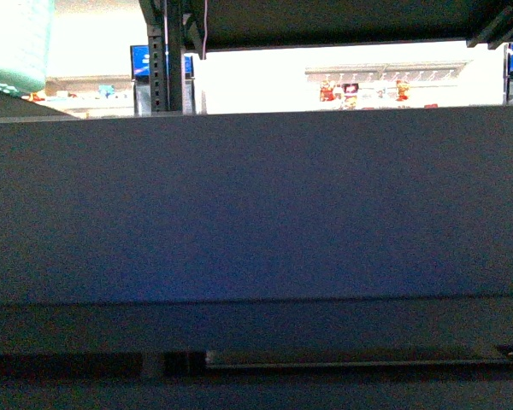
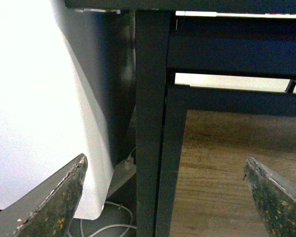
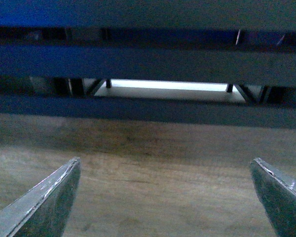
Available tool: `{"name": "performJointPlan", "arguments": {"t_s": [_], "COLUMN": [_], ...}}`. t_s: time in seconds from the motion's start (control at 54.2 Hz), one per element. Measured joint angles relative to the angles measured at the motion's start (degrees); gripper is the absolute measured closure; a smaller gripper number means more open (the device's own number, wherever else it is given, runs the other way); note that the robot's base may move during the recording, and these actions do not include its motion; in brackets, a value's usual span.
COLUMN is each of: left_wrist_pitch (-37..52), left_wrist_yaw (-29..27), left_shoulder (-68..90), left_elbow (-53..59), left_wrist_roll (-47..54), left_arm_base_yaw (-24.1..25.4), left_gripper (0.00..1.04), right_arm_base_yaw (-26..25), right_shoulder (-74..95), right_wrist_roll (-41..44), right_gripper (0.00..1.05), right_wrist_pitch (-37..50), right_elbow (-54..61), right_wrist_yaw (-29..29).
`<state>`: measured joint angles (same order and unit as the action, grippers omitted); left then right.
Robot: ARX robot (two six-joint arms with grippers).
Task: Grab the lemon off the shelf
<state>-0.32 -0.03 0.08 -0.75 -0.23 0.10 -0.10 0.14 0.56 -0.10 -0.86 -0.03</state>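
No lemon shows in any view, so I cannot tell where it sits on the large black metal-framed tiered shelf (image 1: 256,205), whose wide tray wall fills the front view. The left end effector (image 2: 164,159) is spread apart and empty near a black upright post (image 2: 150,123). The right end effector (image 3: 165,160), equally apart and empty, faces the brown wood-grain lower panel (image 3: 158,197). A lemon is likely light, firm, waxy and prone to roll, so it is best pinched across its middle.
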Motion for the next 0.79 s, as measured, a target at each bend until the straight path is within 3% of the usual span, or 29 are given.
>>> {"name": "performJointPlan", "arguments": {"t_s": [0.794], "left_wrist_pitch": [0.0], "left_wrist_yaw": [0.0], "left_shoulder": [0.0], "left_elbow": [0.0], "left_wrist_roll": [0.0], "left_arm_base_yaw": [0.0], "left_gripper": [0.08], "right_arm_base_yaw": [0.0], "right_shoulder": [0.0], "right_wrist_roll": [-0.1], "right_gripper": [0.02], "right_wrist_pitch": [0.0], "right_elbow": [0.0], "right_wrist_yaw": [-0.1]}}
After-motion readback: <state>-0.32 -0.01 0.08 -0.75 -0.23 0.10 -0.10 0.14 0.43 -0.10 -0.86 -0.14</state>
